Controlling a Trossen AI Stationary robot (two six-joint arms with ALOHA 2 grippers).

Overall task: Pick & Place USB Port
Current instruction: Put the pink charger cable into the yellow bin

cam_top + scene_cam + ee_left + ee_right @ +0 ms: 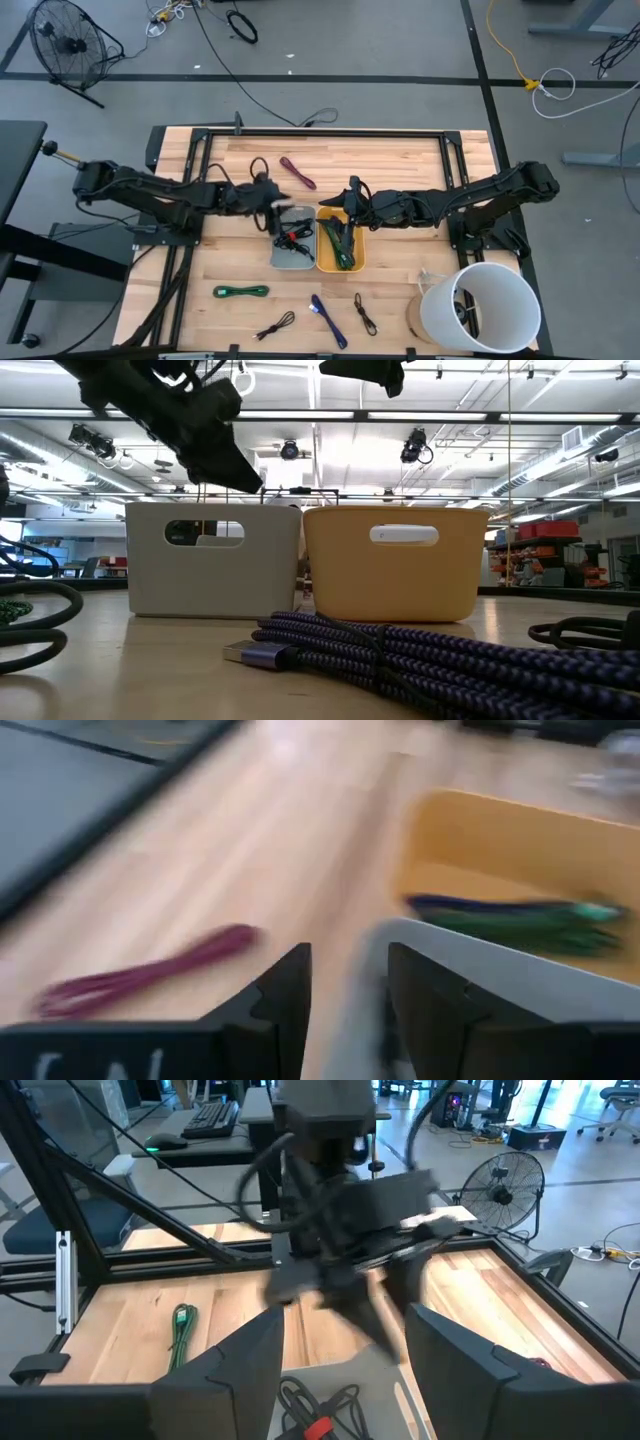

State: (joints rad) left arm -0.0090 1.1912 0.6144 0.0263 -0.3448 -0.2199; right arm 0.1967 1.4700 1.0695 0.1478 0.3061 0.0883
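Note:
My left gripper (272,207) (348,992) hovers open and empty over the far rim of the grey bin (292,243) (213,560). That bin holds a black cable with a red tie (296,238) (315,1415). My right gripper (351,196) (348,1365) is open and empty over the far end of the yellow bin (341,243) (395,560), which holds green and blue cables (520,915). A blue braided USB cable (328,320) (400,650) lies on the table near the near edge.
A maroon cable (298,172) (150,975) lies beyond the bins. A green cable (241,291) (182,1325) and two black cables (275,326) (365,313) lie toward the near edge. A white cylinder (480,305) stands at the near right corner.

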